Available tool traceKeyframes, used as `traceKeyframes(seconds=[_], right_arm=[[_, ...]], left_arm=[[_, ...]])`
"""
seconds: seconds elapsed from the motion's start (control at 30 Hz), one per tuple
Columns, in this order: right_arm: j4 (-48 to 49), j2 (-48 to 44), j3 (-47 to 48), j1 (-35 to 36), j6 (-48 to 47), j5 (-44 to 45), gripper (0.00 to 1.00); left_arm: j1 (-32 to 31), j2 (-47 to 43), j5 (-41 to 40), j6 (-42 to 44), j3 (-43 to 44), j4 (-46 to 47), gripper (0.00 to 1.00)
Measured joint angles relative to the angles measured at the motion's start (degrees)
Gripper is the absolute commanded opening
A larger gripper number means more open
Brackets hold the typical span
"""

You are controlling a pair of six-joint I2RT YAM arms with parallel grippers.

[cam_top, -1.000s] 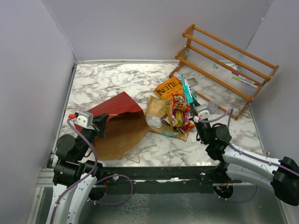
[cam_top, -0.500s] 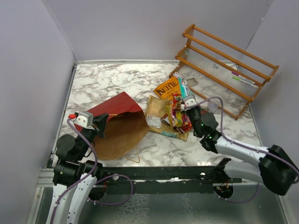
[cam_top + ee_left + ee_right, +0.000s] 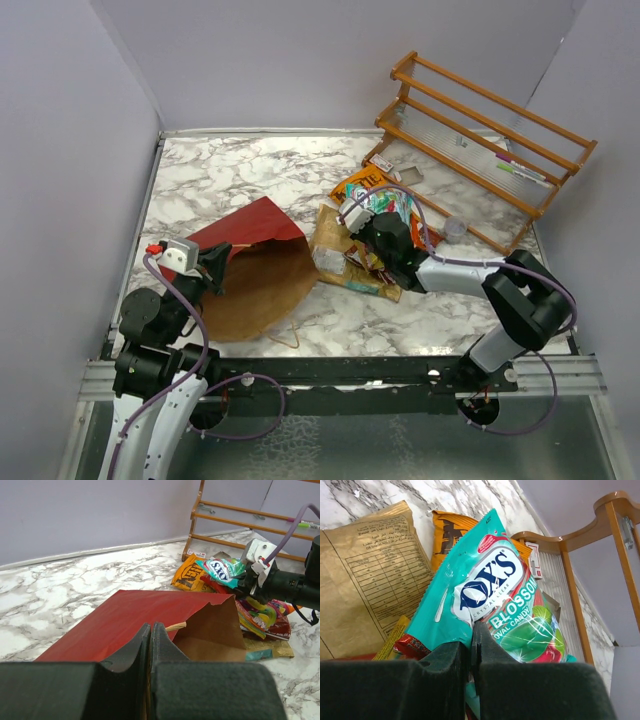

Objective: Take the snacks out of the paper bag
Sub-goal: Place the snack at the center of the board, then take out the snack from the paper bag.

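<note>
The right gripper [image 3: 471, 639] has jaws clamped on the teal candy pack [image 3: 490, 587], the left gripper [image 3: 151, 636] jaws together, possibly nipping the paper bag [image 3: 120, 617].

Bare marble table [image 3: 230, 175] lies open across the far left and centre, bounded by walls [image 3: 80, 150] at left and back. The paper bag [image 3: 255, 270] occupies the near left, with the left gripper [image 3: 151, 627] pinched on its rim. Its mouth faces the near edge, with the snacks [image 3: 333, 228] just beside it. The right arm [image 3: 460, 275] reaches over that pile, the right gripper [image 3: 471, 632] clamping the teal candy pack [image 3: 490, 590]. The wooden rack [image 3: 480, 120] blocks the far right corner, with a grey cup [image 3: 456, 228] before it. A bare strip runs along the near edge.
</note>
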Motion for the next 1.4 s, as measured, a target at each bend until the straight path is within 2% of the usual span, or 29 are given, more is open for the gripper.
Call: traceKeyframes(seconds=[0.2, 0.5, 0.67, 0.83, 1.13, 1.27, 1.4], right_arm=[[0.04, -1.16, -1.29, -0.02, 1.66, -1.31, 0.43], [-5.05, -15.58, -5.22, -0.02, 3.34, -8.61, 0.69], [-1.31, -23.67, -9.62, 0.0, 4.79, -15.28, 0.72], [-0.39, -23.91, -12.63, 0.0, 6.25, -22.67, 0.73], [2.32, -29.18, -15.61, 0.55, 7.34, -44.52, 0.73], [3.41, -29.07, -13.73, 6.25, 4.74, -51.76, 0.73], [1.95, -25.09, -8.96, 14.08, -1.6, -52.19, 0.72]], left_arm=[[0.0, 0.0, -0.11, 0.02, 0.0, 0.0, 0.01], [0.0, 0.0, -0.13, 0.02, 0.0, 0.02, 0.01], [0.0, 0.0, -0.13, 0.0, 0.0, 0.0, 0.01], [0.0, 0.0, -0.13, 0.0, 0.0, 0.0, 0.01], [0.0, 0.0, -0.15, 0.0, 0.0, 0.0, 0.01], [0.0, 0.0, -0.15, 0.0, 0.0, 0.02, 0.01], [0.02, 0.0, -0.24, 0.0, 0.0, 0.04, 0.01]])
